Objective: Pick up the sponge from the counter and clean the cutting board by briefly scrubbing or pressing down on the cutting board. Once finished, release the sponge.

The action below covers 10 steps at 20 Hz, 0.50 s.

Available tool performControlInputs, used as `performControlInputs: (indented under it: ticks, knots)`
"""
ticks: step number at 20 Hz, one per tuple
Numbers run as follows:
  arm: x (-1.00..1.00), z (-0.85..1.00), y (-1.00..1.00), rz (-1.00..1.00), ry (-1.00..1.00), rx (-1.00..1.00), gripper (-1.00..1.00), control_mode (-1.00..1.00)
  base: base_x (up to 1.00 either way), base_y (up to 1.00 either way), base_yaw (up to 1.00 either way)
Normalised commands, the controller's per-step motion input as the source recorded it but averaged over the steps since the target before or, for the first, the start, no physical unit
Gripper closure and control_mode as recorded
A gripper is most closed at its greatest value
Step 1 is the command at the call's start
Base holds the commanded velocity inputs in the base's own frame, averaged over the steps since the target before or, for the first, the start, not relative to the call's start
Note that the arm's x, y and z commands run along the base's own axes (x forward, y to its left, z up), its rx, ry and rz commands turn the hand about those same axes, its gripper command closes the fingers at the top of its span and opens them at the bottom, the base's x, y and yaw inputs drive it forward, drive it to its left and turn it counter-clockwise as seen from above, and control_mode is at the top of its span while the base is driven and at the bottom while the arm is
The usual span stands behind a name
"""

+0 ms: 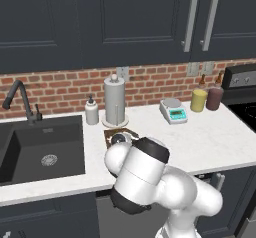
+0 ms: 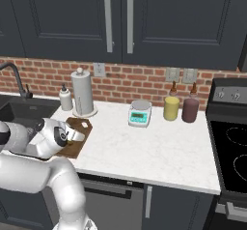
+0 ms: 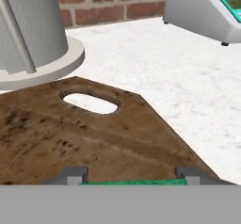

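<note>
Scrubbing step: the tool (image 3: 127, 174), jaws set wide around the green sponge (image 3: 132, 182), holds it low over the stained board (image 3: 84, 133) on the counter (image 3: 179, 77); next, likely press down, then release.

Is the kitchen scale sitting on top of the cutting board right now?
No: in the hand view the kitchen scale stands on the bare white counter, well apart from the cutting board.

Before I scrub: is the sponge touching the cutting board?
Cannot tell. In the hand view the sponge sits between the tool's fingertips over the cutting board; its underside is hidden.
</note>
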Motion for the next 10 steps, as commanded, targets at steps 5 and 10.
performControlInputs:
  ticks: [5,10]
  knots:
    - [-0.78,-0.37,-0.3,-0.01,0.0,0.0,1.0,-1.0,0.0,0.0,0.0]
    - [-0.79,-0.39,-0.21,-0.03,0.0,0.0,1.0,-1.0,0.0,0.0,0.0]
